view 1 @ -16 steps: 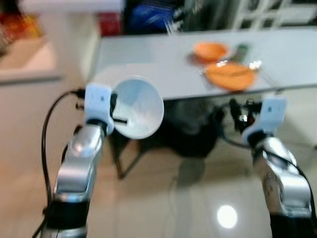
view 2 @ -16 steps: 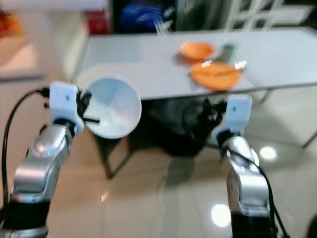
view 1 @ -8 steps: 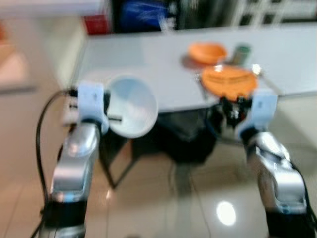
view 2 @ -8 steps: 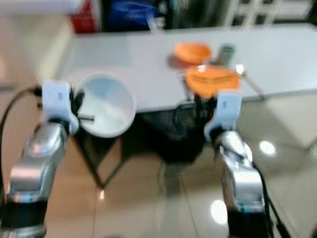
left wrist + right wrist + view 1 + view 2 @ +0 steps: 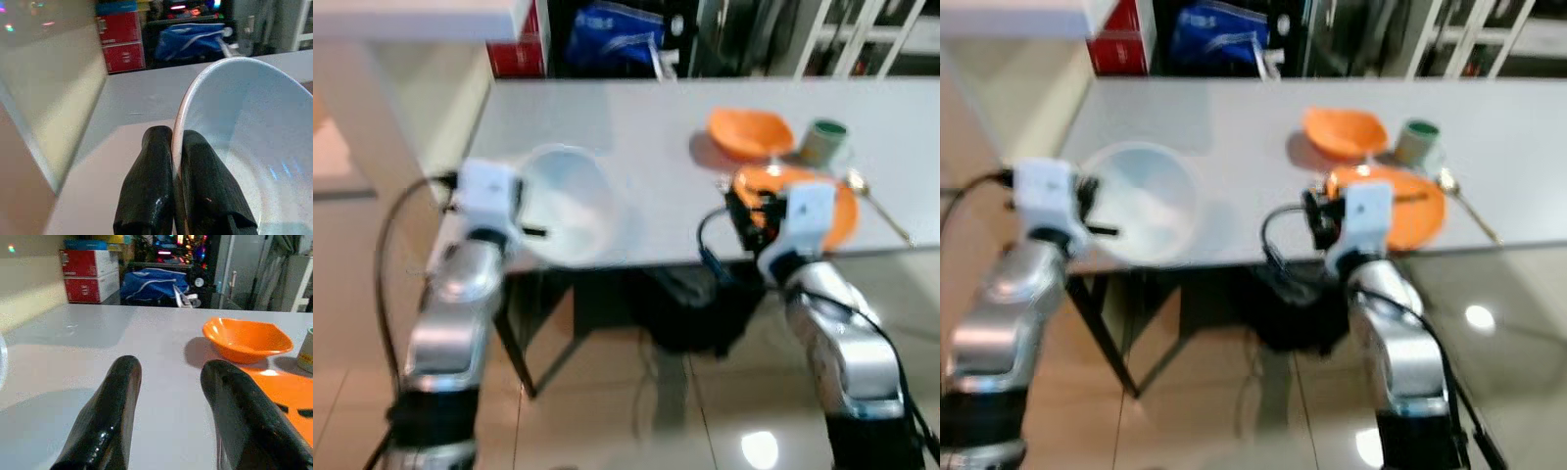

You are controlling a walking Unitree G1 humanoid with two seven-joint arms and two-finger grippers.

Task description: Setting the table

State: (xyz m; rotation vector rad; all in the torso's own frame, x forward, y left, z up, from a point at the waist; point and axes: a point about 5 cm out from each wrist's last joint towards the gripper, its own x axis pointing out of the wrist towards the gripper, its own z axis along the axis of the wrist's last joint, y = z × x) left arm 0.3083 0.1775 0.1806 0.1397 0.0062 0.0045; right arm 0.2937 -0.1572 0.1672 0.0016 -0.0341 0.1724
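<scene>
A pale blue bowl (image 5: 566, 204) hangs over the near left part of the grey table (image 5: 646, 127), its rim pinched by my left gripper (image 5: 177, 147), which is shut on it. My right gripper (image 5: 171, 382) is open and empty, low over the table's near edge beside the orange plate (image 5: 837, 211). An orange bowl (image 5: 749, 132) sits behind the plate, with a green-rimmed cup (image 5: 822, 142) to its right. A spoon (image 5: 876, 201) lies right of the plate.
Beyond the table stand a blue bag (image 5: 612, 39) and red boxes (image 5: 517, 44). A pale counter (image 5: 372, 117) runs along the left. Dark clutter (image 5: 675, 304) lies under the table on the shiny tiled floor.
The camera has come closer to the table and the picture has sharpened. Both arms have advanced with it: the bowl is now over the tabletop and the right gripper is at the plate's near edge.
</scene>
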